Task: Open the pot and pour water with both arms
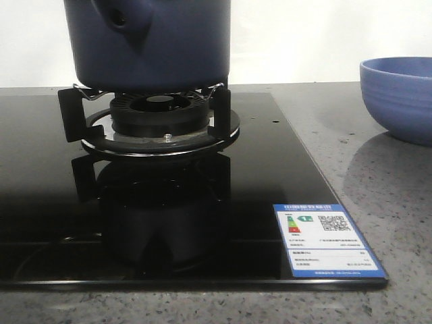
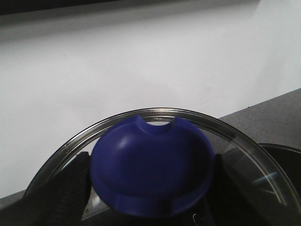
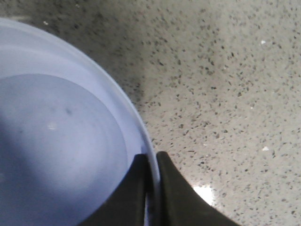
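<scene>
Pot position: the dark navy pot [image 1: 152,42] sits upright on the pot support [image 1: 74,111] of the gas burner [image 1: 160,115], at the far left-centre of the front view; its top is cut off by the frame edge.
Pot direction: its stubby hollow side handle [image 1: 121,19] points toward the camera and slightly to the left, the round hole facing forward; the body's axis is vertical.
Lid: only the left wrist view shows it, a clear glass lid [image 2: 244,146] with a dark blue knob [image 2: 153,169], seen against a white wall [image 2: 141,61]. Whether it rests on the pot cannot be told.
Left fingers: the left gripper [image 2: 150,188] has dark ribbed fingers [image 2: 70,188] on either side of the knob, close against it, so they appear clamped on it.
Right fingers: the right gripper [image 3: 154,188] is nearly closed, pinching the rim of the light-blue bowl [image 3: 56,141], one finger inside and one outside.
Bowl in front view: the same bowl [image 1: 398,98] stands on the speckled grey desk [image 1: 378,175], well to the right of the pot; no arm shows in that view.
Surroundings: a black glass cooktop [image 1: 54,223] carries the burner and reflects it; an energy label sticker [image 1: 327,239] lies at its near right corner.
Obstruction: nothing stands between pot and bowl.
</scene>
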